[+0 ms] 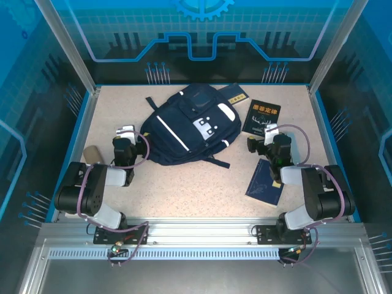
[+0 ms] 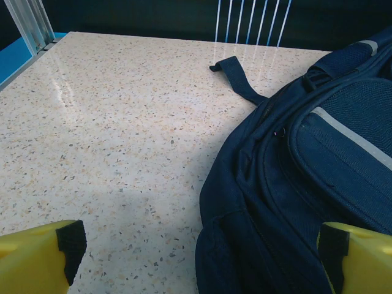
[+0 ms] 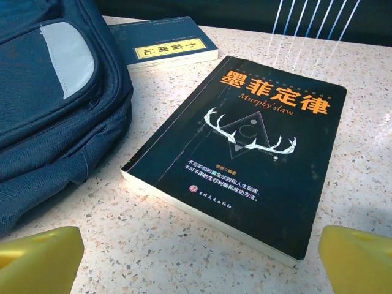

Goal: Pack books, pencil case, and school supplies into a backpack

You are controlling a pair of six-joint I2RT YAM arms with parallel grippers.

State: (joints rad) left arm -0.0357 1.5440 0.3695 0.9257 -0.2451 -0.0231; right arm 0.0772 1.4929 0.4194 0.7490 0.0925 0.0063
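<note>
The navy backpack [image 1: 187, 125] with white stripes lies flat in the middle of the table, also close in the left wrist view [image 2: 306, 184] and at the left of the right wrist view [image 3: 49, 98]. A black book with an antler emblem [image 1: 261, 117] [image 3: 245, 153] lies right of it. Behind the pack is a navy book with a yellow label [image 1: 236, 95] [image 3: 162, 49]. Another navy book [image 1: 265, 182] lies by the right arm. The tan pencil case [image 1: 92, 154] sits at far left. My left gripper [image 1: 124, 133] [image 2: 199, 257] is open beside the pack. My right gripper [image 1: 264, 138] [image 3: 199, 260] is open before the black book.
A dark strap [image 2: 239, 76] trails from the backpack over the speckled tabletop [image 2: 110, 122]. Blue walls [image 1: 89, 116] and metal posts border the table. Bare tabletop lies in front of the backpack [image 1: 184, 190].
</note>
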